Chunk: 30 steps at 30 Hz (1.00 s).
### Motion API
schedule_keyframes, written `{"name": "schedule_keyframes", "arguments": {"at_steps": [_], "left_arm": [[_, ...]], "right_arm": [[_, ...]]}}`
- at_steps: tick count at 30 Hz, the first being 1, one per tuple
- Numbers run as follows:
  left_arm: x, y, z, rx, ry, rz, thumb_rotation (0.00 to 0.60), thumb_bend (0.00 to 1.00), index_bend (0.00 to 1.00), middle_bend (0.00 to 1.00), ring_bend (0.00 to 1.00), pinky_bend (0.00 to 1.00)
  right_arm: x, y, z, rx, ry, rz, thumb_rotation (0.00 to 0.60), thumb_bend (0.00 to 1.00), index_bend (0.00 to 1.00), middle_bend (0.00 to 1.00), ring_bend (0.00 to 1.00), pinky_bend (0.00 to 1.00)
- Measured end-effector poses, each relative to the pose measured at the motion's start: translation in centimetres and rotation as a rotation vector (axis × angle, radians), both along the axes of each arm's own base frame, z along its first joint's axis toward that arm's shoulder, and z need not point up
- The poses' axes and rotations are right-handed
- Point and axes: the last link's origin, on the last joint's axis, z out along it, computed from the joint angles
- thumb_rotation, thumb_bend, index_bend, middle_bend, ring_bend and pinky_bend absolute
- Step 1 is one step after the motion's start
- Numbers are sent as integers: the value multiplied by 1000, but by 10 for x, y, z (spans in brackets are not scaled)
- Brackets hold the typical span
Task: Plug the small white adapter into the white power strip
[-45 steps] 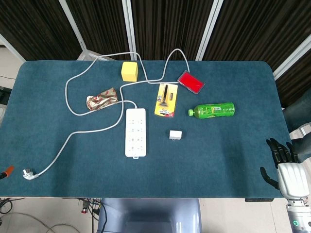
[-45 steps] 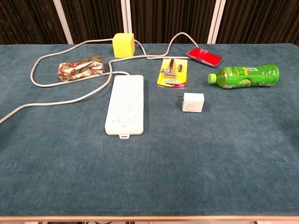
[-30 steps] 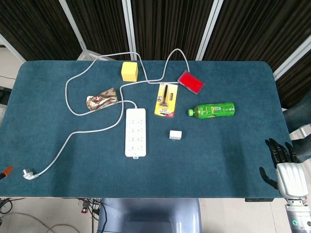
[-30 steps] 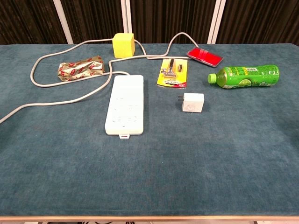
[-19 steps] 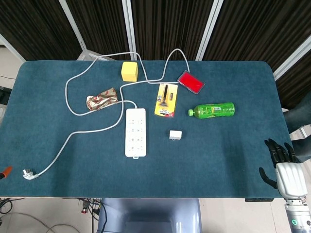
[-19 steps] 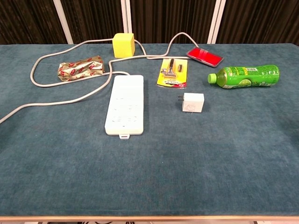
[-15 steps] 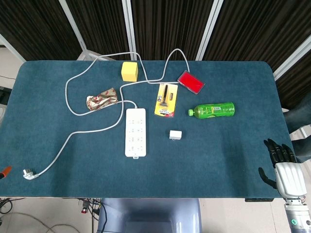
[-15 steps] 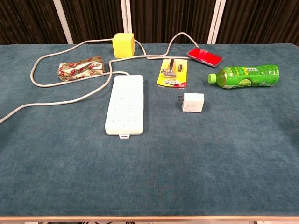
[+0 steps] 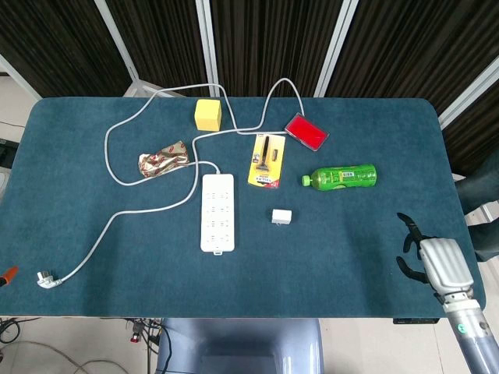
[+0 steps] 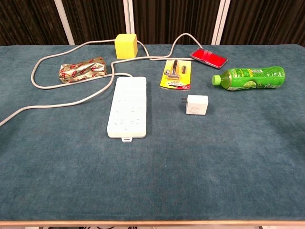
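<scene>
The small white adapter (image 9: 281,216) lies on the blue table, prongs pointing left toward the white power strip (image 9: 217,212). In the chest view the adapter (image 10: 197,105) sits a short gap to the right of the strip (image 10: 127,107), whose sockets face up. My right hand (image 9: 430,259) hovers at the table's front right corner, far from the adapter, with its dark fingers (image 9: 407,227) apart and nothing in it. The chest view does not show it. My left hand just shows at the head view's left edge.
The strip's grey cable (image 9: 125,209) loops over the left half to a plug (image 9: 47,279) near the front edge. A green bottle (image 9: 340,177), razor pack (image 9: 267,160), red case (image 9: 306,132), yellow cube (image 9: 208,114) and foil packet (image 9: 163,159) lie behind.
My right hand has moved left, coming in over the table's front right corner. The adapter and the strip have stayed where they were.
</scene>
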Motion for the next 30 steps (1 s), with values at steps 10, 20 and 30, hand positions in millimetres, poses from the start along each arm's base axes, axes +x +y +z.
{"name": "schedule_keyframes", "arguments": {"at_steps": [10,20,30], "left_arm": [[-1,3,-2,-7,6,10,600,84,149,0,0,0],[-2,4,-2,-7,7,18,600,84,150,0,0,0],[-3,6,-2,-2,9,25,600,84,150,0,0,0]], "right_arm": [[28,-44,-21,346,35,-113,600,416,114,677,742,703],[55,-69,-53,458,73,-130,600,416,113,677,742,703],[74,-85,-94,537,89,-138,600,416,114,677,742,703]]}}
